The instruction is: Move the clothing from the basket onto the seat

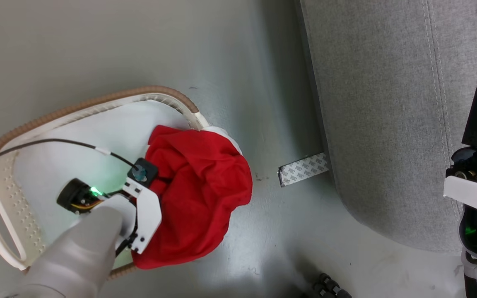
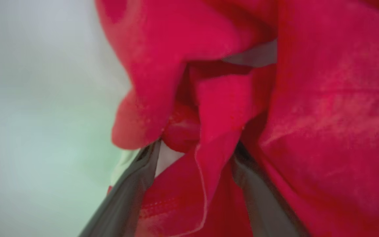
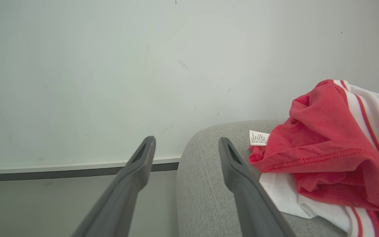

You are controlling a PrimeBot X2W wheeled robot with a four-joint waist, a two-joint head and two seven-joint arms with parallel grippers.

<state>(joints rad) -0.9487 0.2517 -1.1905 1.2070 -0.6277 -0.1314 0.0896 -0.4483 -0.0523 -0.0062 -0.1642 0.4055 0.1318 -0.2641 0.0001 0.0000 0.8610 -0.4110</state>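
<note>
Red clothing (image 1: 199, 194) slumped over the basket (image 1: 56, 114) rim looks light, limp and snag-prone, so pinch the bunched fold already between the wide-open left gripper (image 2: 196, 144) (right gripper (image 3: 186, 141) wide, empty, over the seat (image 3: 209, 171)).

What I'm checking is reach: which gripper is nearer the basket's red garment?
Left: the left gripper is buried in the red garment; the right gripper hovers by the seat.

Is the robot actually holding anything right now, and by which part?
Nothing is gripped yet. The left gripper stands open around a fold of the red clothing; the right gripper is open and empty.
</note>
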